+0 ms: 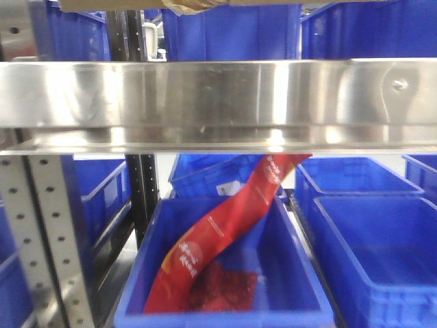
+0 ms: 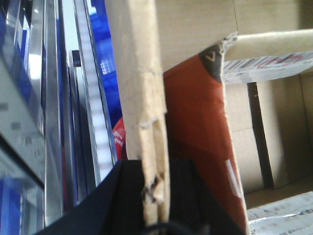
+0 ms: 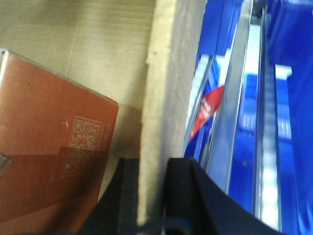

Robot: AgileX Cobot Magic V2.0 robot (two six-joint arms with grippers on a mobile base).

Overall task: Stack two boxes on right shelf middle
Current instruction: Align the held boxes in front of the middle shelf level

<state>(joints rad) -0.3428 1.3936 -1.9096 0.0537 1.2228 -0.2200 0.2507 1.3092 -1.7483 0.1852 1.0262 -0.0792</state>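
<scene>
Your left gripper [image 2: 154, 172] is clenched on a wall of the cardboard box [image 2: 138, 73]. Your right gripper [image 3: 152, 167] clamps another wall. Each wall's edge runs straight away from the fingers. Outboard of both lies the steel shelf [image 3: 230, 132], inboard a red-printed box [image 2: 195, 122].

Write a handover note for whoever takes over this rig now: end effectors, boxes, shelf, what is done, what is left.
Left end effector: shut on a wall of the big box.
Right end effector: shut on another wall of it.
Shelf: close beside the box; whether the box rests on it cannot be told.
Done: box gripped by both arms at the shelf.
Left: set it down, release, add the second box, which I cannot pick out here.
</scene>
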